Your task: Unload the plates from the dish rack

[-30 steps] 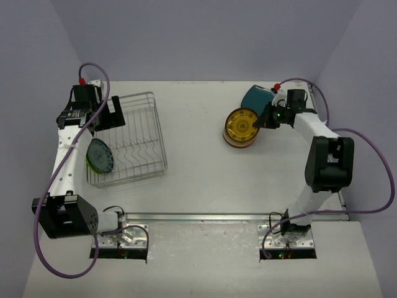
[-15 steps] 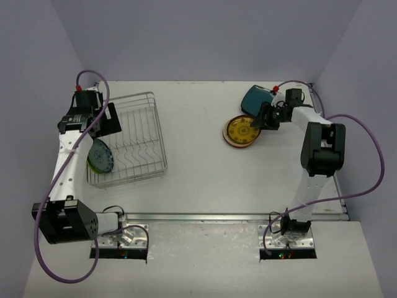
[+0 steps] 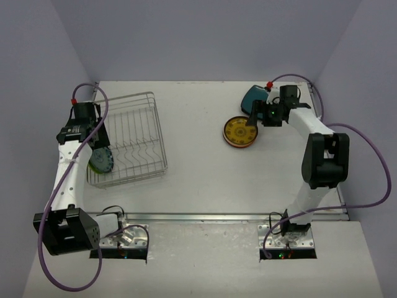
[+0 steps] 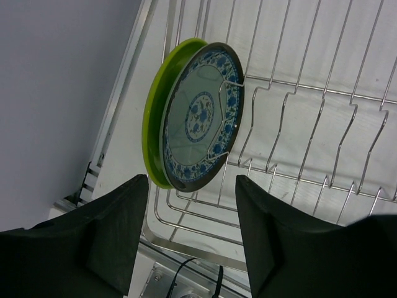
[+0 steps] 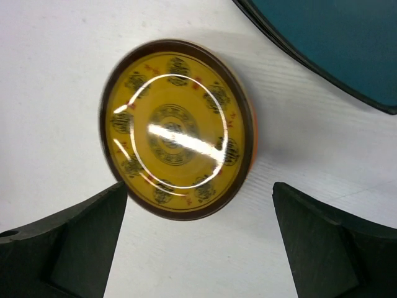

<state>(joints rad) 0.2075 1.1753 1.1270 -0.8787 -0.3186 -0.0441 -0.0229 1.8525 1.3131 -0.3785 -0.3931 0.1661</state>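
Your rack (image 3: pixel 139 124) sits on the left side of the table (image 3: pixel 198 174). 2 plates stand upright in its near-left corner. A blue-patterned plate (image 4: pixel 201 118) leans on a divider wire, and a green plate (image 4: pixel 151 124) stands just behind it. You cannot tell whether the 2 touch.

Your left fingers (image 4: pixel 111 230) are spread apart, 1 on each side of the lower edge of that pair. Neither finger touches a plate, and they grip nothing.

On the right side of the table, well apart from the rack, a yellow plate (image 5: pixel 177 130) lies flat, face up. Your right fingers (image 5: pixel 68 242) stand wide open above it, 1 to each side and clear of its rim, holding nothing.

A teal plate (image 5: pixel 335 43) lies near the yellow plate, toward the far right corner. In the right wrist view a strip of bare table shows between the 2 rims.
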